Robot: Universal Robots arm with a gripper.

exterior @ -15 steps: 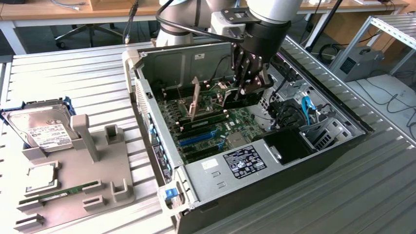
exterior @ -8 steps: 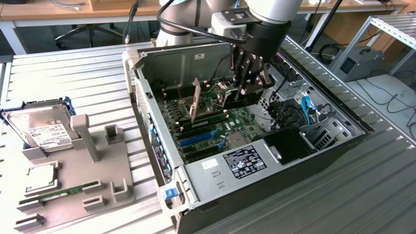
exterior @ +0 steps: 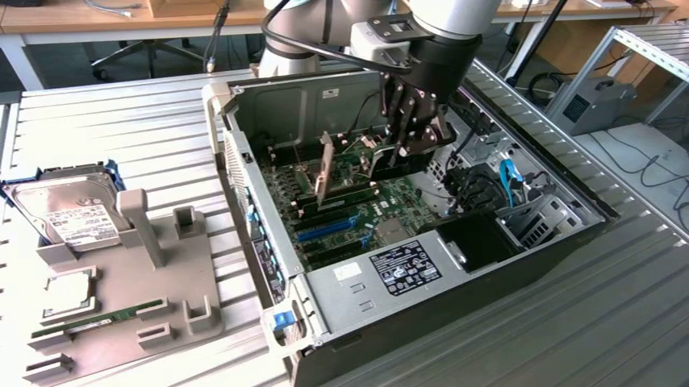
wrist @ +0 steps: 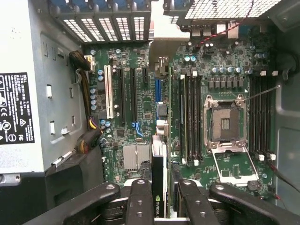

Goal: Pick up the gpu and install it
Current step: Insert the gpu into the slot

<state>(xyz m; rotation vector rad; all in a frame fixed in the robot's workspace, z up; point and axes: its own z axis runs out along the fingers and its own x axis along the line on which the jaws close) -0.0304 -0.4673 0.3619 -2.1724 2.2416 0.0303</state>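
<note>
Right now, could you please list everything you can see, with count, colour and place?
PC case: one, black and grey, open, on the slatted table.
Motherboard: one, green, inside the case.
CPU socket: one, silver, empty, on the motherboard.
GPU: one, black, edge-on between the fingers, above the motherboard.
Tray: one, grey, exterior view's left of the case.
Hard drive: one, silver with white label, at the tray's far end.
Memory stick: one, green, in the tray.
CPU: one, silver, in the tray.
Arm: one, grey.
Gripper: one, black, shut on the GPU inside the case.
</note>
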